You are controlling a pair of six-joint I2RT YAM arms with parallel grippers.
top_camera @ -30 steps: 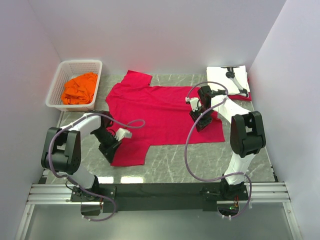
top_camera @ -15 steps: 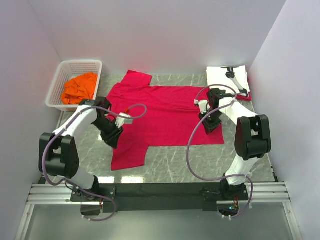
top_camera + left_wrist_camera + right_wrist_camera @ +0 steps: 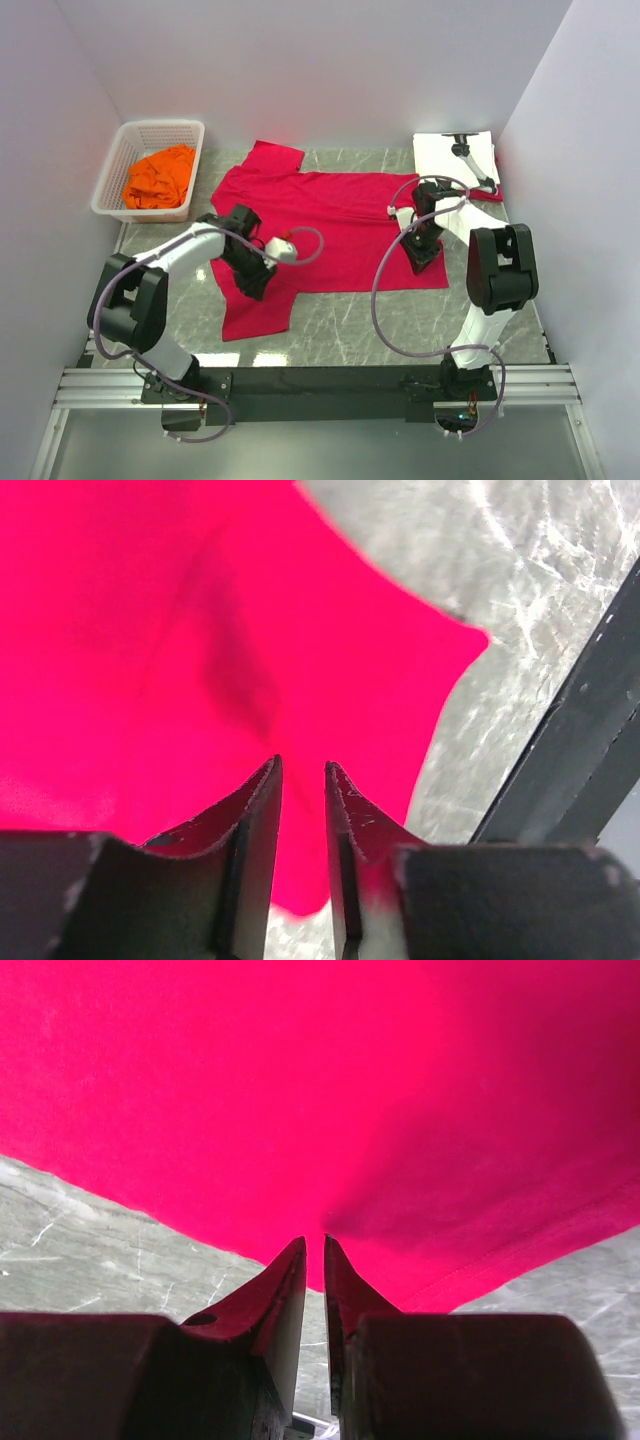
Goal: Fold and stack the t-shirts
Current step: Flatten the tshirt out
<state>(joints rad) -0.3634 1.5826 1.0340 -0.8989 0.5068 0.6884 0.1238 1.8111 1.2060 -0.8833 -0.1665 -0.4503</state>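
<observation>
Red t-shirt (image 3: 330,215) lies spread out flat, one layer, in the middle of the table (image 3: 400,330). Its neck end is to my left and its hem (image 3: 520,1250) to my right. One sleeve (image 3: 258,312) points toward the arm bases, the other toward the far wall. No fold made in it yet.

Handling: thin, light, limp knit. It will drape and drag rather than hold any shape. A pinch on a single layer should lift it easily, but it will stretch and skew if the two arms pull unevenly. I judge the best holds to be the stitched edges, at the hem corner and the sleeve seam, where the cloth is doubled and less likely to slip out.

Left gripper (image 3: 302,765) hangs over the near sleeve area. Its fingers are parted by a narrow slot, red cloth shows through the gap, and nothing is caught between them.

Right gripper (image 3: 313,1240) sits just inside the hem on the near-right side. Its fingers are almost pressed together and a crease runs off from the tips, so I read it as nipping the fabric.

White t-shirt (image 3: 440,150) sits folded at the far right corner, with a bit of red showing under its near edge. Orange t-shirt (image 3: 160,177) is bunched up in the basket (image 3: 150,128) at the far left, well apart from the work.
</observation>
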